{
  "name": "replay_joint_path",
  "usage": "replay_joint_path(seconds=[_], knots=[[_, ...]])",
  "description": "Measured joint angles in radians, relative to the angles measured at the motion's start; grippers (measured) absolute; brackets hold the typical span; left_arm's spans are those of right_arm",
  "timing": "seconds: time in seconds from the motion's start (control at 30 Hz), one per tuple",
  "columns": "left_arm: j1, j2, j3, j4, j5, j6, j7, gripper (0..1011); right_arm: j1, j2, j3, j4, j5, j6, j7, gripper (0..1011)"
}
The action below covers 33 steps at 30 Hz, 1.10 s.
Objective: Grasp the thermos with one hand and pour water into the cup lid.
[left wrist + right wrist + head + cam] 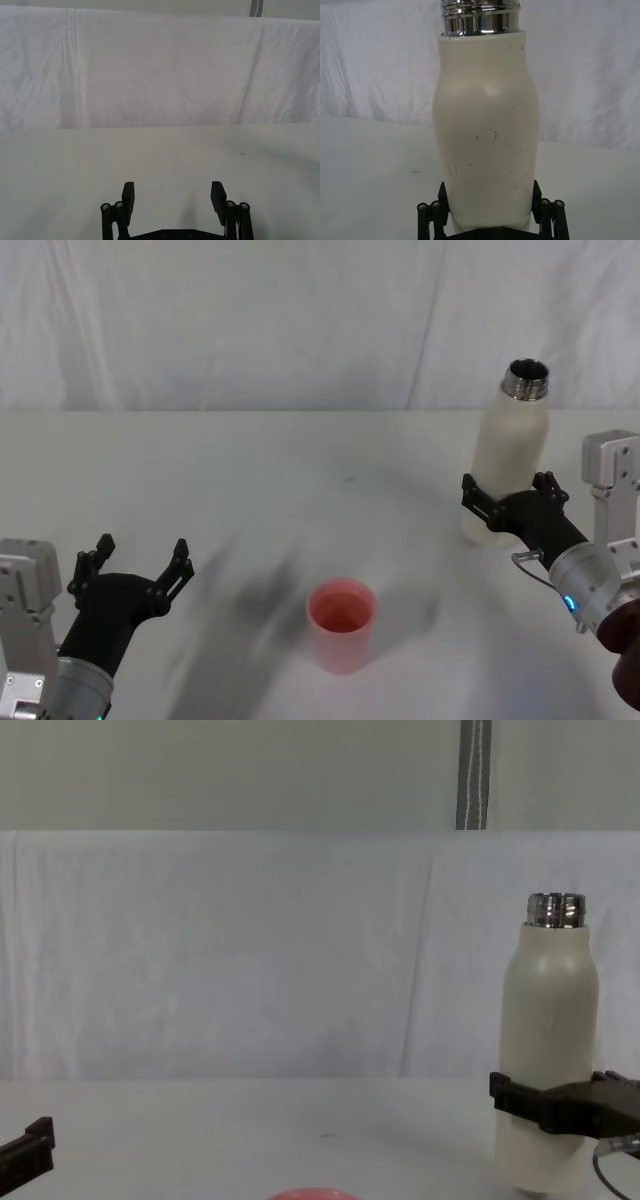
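Cream-white thermos (508,462) upright near the right edge of the table (250,490), toward the back, cap off, steel neck (527,379) open. Pink cup lid (341,624) upright toward the front edge, near the middle, well apart from the bottle. Right gripper (507,492) around the lower body of the thermos, one jaw on either side; from the right wrist view, the pads just beside or touching the wall, firm contact not clear. Left gripper (139,562) parked near the front left corner, fingers spread wide, nothing between them.

Step in hand, by judgement: closing on the bottle before lifting. To do it well:
- Squeeze squarely across the widest part of the body, jaws level, so the matte wall cannot twist.
- Check the hold before raising; a low grip on a tall bottle invites tipping.
- Lift straight, carry toward the cup lid with the neck kept upright.
- Bring the steel neck over the pink rim, then tilt slowly, mouth close above the opening.
- Beware knocking the light lid over.
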Motion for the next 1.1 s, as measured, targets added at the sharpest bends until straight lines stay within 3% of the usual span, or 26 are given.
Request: replay_joint_path(seconds=[0.53, 1.1], knots=[[0.000, 0.000, 0.000, 0.000, 0.000, 0.000, 0.000, 1001, -0.022, 0.047, 0.005, -0.069, -0.026, 0.029, 0.007, 951], [0.000, 0.000, 0.000, 0.000, 0.000, 0.000, 0.000, 1001, -0.114, 0.120, 0.004, -0.235, -0.099, 0.069, 0.009, 951]])
